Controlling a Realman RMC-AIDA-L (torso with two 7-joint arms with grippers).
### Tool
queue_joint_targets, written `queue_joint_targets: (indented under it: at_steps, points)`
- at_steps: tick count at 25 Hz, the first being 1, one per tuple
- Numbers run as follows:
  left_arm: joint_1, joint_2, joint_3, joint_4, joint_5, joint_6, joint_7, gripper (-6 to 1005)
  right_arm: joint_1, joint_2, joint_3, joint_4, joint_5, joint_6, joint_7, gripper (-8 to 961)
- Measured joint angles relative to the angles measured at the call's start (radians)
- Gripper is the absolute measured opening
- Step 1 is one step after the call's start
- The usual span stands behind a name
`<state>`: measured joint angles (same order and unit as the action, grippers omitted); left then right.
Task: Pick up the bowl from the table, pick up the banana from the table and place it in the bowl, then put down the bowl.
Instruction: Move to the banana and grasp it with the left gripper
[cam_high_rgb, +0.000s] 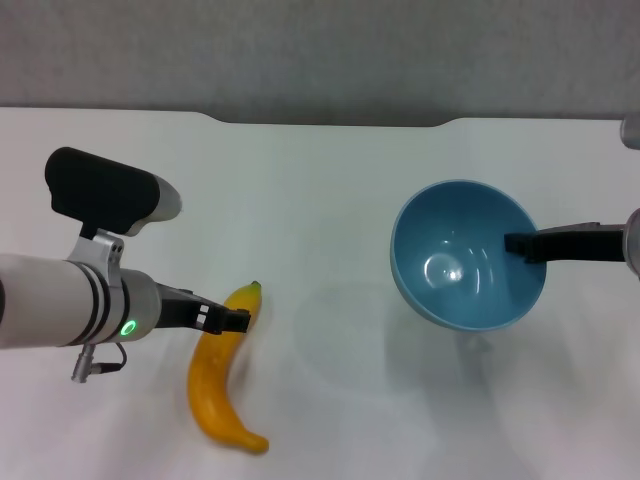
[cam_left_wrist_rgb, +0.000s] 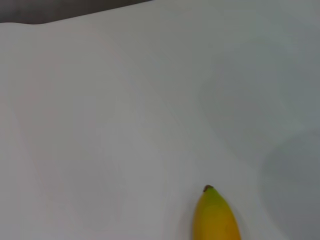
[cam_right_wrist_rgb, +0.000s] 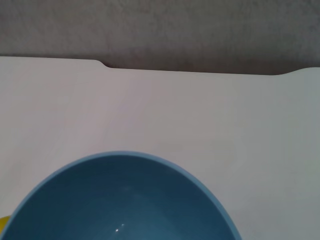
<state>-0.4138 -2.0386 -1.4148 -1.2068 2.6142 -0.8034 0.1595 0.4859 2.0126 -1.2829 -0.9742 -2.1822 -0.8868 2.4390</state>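
Observation:
The light-blue bowl (cam_high_rgb: 455, 262) hangs tilted above the white table (cam_high_rgb: 320, 190), with its shadow on the tabletop below it. My right gripper (cam_high_rgb: 520, 245) is shut on the bowl's right rim and reaches in from the right edge. The bowl's inside fills the lower part of the right wrist view (cam_right_wrist_rgb: 125, 200). The yellow-orange banana (cam_high_rgb: 215, 390) lies on the table at the front left, its green tip pointing away from me. My left gripper (cam_high_rgb: 234, 320) is at the banana's upper part, close to the tip. The left wrist view shows only the banana's tip end (cam_left_wrist_rgb: 215, 220).
The table's dark notched far edge (cam_high_rgb: 330, 120) runs along the back, with a grey wall behind it. Bare white tabletop lies between the banana and the bowl (cam_high_rgb: 340, 340).

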Motion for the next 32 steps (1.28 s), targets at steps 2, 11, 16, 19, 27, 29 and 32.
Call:
queue_joint_targets:
  at_steps: [2,11,16,19,27,29,32]
  points:
    - [0.001,-0.001,0.000,0.006,0.002,0.010,-0.005,879,-0.001,0.000,0.000,-0.003,0.000,0.000,0.000,29]
    - [-0.006,-0.002,0.025,0.023,-0.015,0.006,-0.010,880,-0.005,0.002,-0.002,-0.016,0.002,0.000,0.001,30]
    - [-0.032,-0.002,0.042,0.058,-0.016,0.010,-0.011,879,-0.006,0.003,-0.005,-0.016,0.003,0.003,0.001,30]
    - [-0.049,-0.002,0.048,0.108,-0.008,0.023,-0.014,878,-0.003,0.003,-0.008,-0.016,0.003,0.003,0.001,30]
    - [-0.059,-0.002,0.048,0.167,-0.006,0.067,-0.014,877,-0.002,0.003,-0.011,-0.017,0.023,0.000,-0.003,30]
    - [-0.063,-0.001,0.047,0.179,-0.006,0.067,-0.014,877,-0.002,0.003,-0.012,-0.021,0.026,0.000,-0.005,30]
    - [-0.074,-0.001,0.046,0.202,-0.009,0.067,-0.014,876,-0.003,0.003,-0.012,-0.026,0.027,-0.001,-0.006,30]
